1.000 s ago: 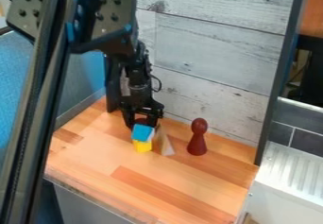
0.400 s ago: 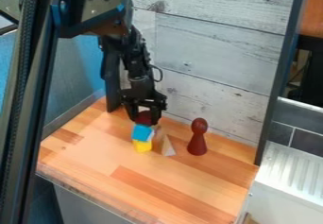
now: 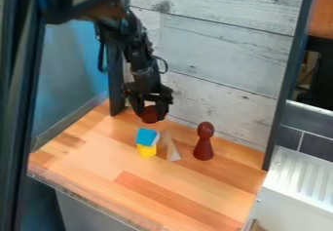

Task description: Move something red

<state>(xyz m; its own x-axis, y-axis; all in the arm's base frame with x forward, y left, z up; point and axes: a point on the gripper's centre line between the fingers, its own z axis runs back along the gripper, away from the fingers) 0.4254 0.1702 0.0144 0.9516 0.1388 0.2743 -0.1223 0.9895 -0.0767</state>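
The black gripper hangs over the back left part of the wooden surface, shut on a dark red rounded object held between its fingers. That object is above and behind a blue block, apart from it. Further right, a dark red pawn-shaped piece stands upright near the back wall.
The blue block rests on a yellow block. Just right of them stands a pale wooden wedge. A white plank wall bounds the back of the wooden surface, and a dark post is at right.
The gripper has risen with the dark red object, lifting it up from behind the blue block. The blocks, wedge and pawn-shaped piece stay where they were.
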